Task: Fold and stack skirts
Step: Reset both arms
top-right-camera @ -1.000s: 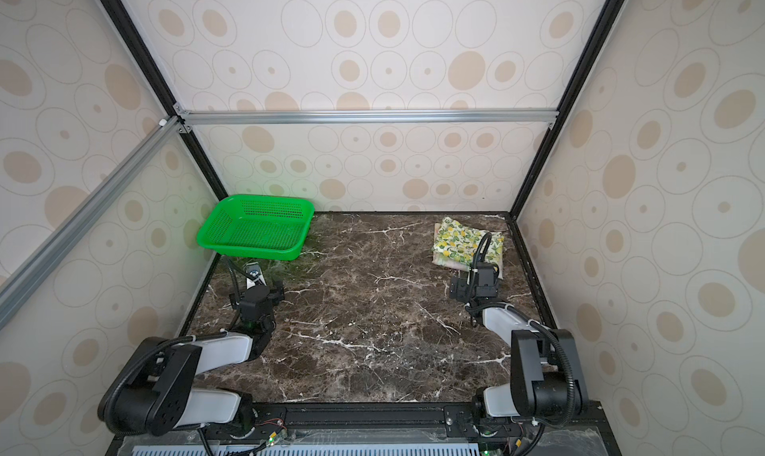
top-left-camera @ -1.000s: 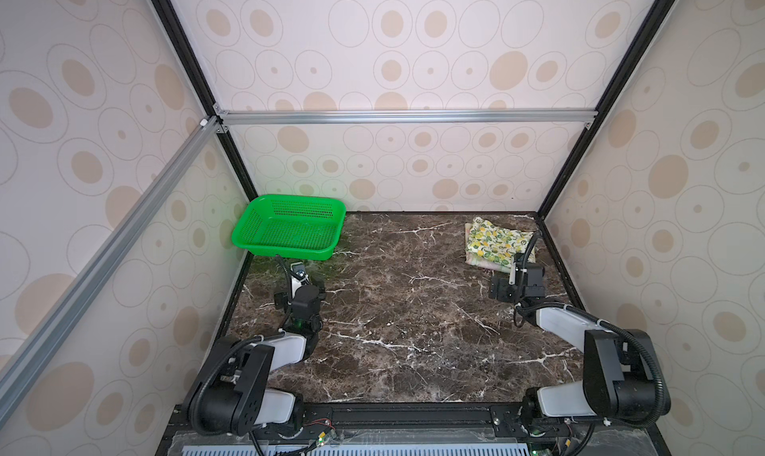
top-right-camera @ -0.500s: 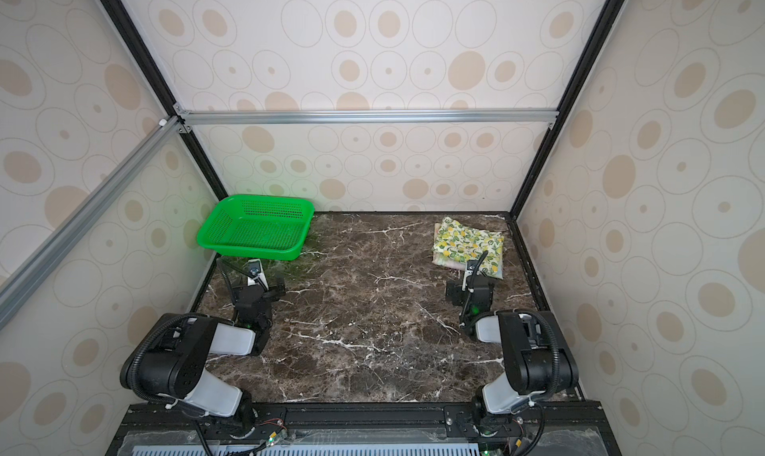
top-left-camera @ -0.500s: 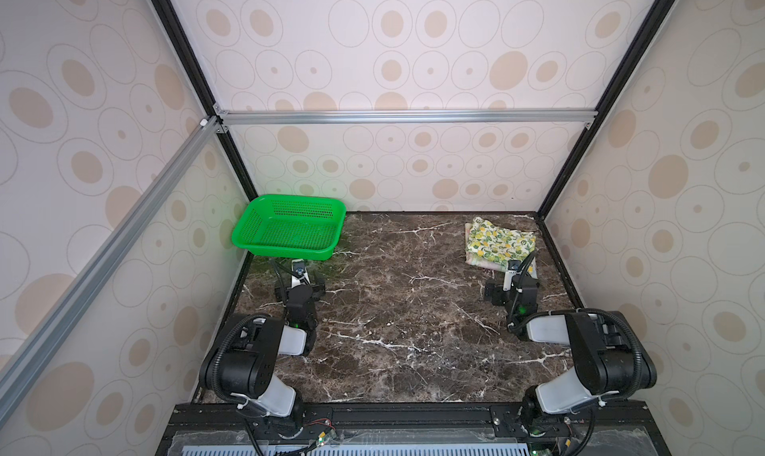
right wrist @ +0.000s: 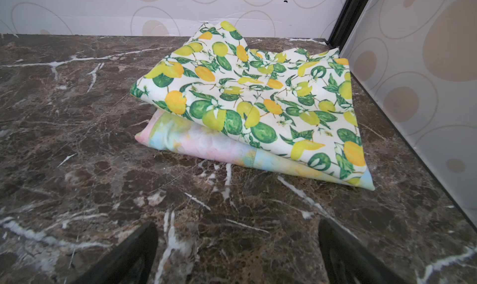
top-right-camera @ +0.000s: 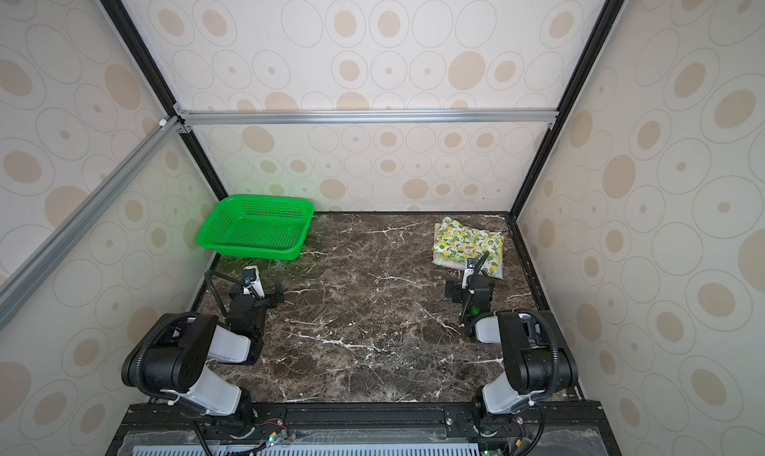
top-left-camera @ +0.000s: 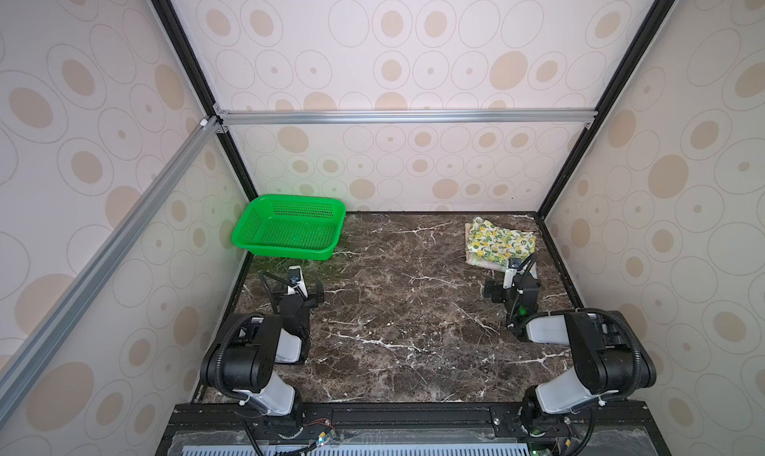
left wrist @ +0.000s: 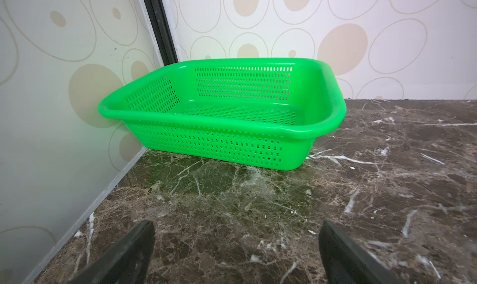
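two skirts (right wrist: 247, 120) lie stacked (lemon print (right wrist: 271, 89) atop pastel (right wrist: 206, 143)).

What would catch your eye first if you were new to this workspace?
The bright green perforated plastic basket stands out in the far left corner of the dark marble table. Opposite, in the far right corner, a folded cream lemon-print skirt lies on a folded pastel skirt.

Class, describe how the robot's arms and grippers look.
The left arm and right arm have bulky black joints joined by pale grey-white shells. A black ribbed hose loops along each; a small white camera sits at each wrist. The left gripper and right gripper have black tapering fingers. No markings are legible.
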Available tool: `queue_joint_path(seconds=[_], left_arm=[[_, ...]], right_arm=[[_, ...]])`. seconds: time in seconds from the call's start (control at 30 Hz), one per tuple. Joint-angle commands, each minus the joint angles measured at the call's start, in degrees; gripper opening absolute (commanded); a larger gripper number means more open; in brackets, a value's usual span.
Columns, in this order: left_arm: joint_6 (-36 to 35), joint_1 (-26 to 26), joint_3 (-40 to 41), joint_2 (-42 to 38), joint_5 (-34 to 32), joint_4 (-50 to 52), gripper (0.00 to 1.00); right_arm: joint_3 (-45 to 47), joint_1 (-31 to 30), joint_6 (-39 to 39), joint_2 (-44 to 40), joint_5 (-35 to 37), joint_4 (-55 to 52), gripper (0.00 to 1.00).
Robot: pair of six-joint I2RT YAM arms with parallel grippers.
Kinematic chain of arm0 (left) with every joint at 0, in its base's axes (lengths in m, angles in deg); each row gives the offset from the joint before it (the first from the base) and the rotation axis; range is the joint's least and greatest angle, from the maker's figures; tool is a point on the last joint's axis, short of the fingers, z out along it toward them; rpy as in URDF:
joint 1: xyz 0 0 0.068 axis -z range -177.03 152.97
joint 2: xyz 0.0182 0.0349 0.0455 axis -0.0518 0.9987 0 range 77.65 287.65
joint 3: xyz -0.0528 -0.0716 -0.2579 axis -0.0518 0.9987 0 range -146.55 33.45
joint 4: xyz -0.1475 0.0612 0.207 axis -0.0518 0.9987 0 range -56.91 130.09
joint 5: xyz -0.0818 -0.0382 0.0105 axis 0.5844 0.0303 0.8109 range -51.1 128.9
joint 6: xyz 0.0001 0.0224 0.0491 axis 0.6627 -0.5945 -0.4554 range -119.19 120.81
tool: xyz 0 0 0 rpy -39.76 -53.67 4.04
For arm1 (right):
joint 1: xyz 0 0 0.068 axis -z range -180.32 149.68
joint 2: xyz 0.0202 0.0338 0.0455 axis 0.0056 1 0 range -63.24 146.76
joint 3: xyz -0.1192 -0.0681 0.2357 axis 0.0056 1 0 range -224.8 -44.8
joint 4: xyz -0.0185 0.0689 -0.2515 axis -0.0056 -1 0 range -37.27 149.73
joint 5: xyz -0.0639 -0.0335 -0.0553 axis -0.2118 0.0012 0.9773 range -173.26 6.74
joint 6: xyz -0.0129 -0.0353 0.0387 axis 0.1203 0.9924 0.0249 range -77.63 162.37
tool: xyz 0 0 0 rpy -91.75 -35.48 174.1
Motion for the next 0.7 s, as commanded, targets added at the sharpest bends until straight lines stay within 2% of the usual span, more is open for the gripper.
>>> queue_joint_path(seconds=[0.0,0.67], left_arm=[[-0.2,-0.2,-0.9,0.1,0.7,-3.0,0.99],[-0.4,-0.1,-0.8,0.1,0.4,-3.3,0.99]], right_arm=[[-0.4,-0.3,0.7,-0.8,-0.1,0.4,1.00],[-0.4,-0.3,0.7,-0.6,0.0,0.5,0.99]])
